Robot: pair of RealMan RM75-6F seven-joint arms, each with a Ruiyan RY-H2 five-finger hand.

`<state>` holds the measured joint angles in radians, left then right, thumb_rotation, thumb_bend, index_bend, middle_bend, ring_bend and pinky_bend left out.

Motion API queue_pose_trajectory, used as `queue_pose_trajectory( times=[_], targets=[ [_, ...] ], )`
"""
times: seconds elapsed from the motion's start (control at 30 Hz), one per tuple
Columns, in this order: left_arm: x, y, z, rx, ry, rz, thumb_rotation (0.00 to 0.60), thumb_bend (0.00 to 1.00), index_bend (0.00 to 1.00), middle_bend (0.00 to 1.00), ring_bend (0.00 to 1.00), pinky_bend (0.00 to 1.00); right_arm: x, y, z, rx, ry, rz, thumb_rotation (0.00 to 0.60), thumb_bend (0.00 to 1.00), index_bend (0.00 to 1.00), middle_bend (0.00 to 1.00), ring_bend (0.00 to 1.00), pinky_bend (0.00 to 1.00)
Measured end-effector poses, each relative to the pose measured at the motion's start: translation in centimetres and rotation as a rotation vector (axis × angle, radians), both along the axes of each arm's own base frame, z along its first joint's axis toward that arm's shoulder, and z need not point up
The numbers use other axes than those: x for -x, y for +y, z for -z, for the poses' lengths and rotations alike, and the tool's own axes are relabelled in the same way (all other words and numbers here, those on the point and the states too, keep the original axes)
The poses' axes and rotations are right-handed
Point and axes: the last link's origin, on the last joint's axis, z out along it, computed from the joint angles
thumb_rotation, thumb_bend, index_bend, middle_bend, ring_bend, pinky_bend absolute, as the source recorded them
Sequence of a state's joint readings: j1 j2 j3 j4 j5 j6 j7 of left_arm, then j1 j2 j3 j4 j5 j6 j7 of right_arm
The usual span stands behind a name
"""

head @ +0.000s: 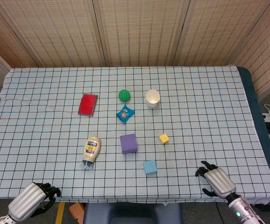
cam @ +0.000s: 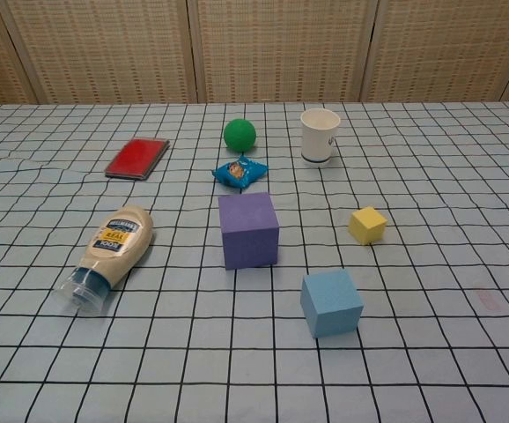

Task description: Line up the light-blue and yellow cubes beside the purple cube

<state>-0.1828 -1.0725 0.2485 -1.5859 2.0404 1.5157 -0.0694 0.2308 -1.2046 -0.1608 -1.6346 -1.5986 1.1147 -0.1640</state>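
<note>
**Cubes scattered, neither hand engaged: hazards ahead of the first pick**

From where I stand, the purple cube (head: 128, 143) sits mid-table on the checked cloth (head: 219, 93). The light-blue cube (head: 149, 166) lies nearer the robot and to its right, apart from the purple one. The yellow cube (head: 164, 138) sits further right, well apart from both. No line exists yet.

The right hand (head: 216, 179) rests at the near table edge, holding nothing, fingers somewhat curled; whether they are fully clenched I cannot tell. The left hand (head: 32, 199) is raised at the near left corner, likewise holding nothing, its fingers too obscured to judge.

Risks, in my judgement:
- The yellow cube is small; a broad hand may nudge it away rather than grasp it.
- A placement close to the purple cube may knock it askew.
- The cloth shows wrinkles; a dragged cube could catch.
- The mayonnaise bottle (head: 91, 151), lying on its side left of the purple cube, could roll if the left arm sweeps in.
</note>
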Motion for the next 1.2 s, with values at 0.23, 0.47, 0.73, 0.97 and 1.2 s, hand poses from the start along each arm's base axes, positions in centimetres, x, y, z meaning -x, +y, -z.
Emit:
queue_pose_trajectory(
  times=[0.23, 0.47, 0.73, 0.97, 1.2],
  targets=[
    [-0.3, -0.1, -0.2, -0.002, -0.015, 0.011, 0.600, 0.52, 0.49, 0.60, 0.56, 0.77, 0.0, 0.2, -0.2, -0.004, -0.004, 0.003, 0.600, 0.16, 0.36, 0.30, 0.07, 0.26],
    [-0.1, 0.1, -0.3, -0.004, -0.025, 0.003, 0.600, 0.52, 0.49, 0.60, 0.56, 0.78, -0.2, 0.1, 0.1, 0.021, -0.006, -0.016, 0.600, 0.16, 0.36, 0.30, 0.10, 0.26],
    [-0.4, 0.2, -1.3, -0.033, -0.065, -0.003, 0.600, 0.52, 0.49, 0.60, 0.56, 0.78, -2.5, -1.1, 0.2, 0.129, -0.075, -0.108, 0.600, 0.16, 0.41, 0.58, 0.44, 0.55],
    [-0.4, 0.3, -1.6, -0.025, -0.077, -0.017, 0.600, 0.52, 0.49, 0.60, 0.56, 0.78, -5.9, -3.5, 1.5, 0.237, -0.051, -0.238, 0.600, 0.14, 0.38, 0.81, 0.69, 0.77],
    [-0.3, 0.3, -1.7, -0.018, -0.083, -0.024, 0.600, 0.52, 0.49, 0.60, 0.56, 0.78, -8.9, -5.2, 3.7, 0.183, -0.087, -0.222, 0.600, 0.05, 0.29, 0.87, 0.75, 0.82]
  ],
)
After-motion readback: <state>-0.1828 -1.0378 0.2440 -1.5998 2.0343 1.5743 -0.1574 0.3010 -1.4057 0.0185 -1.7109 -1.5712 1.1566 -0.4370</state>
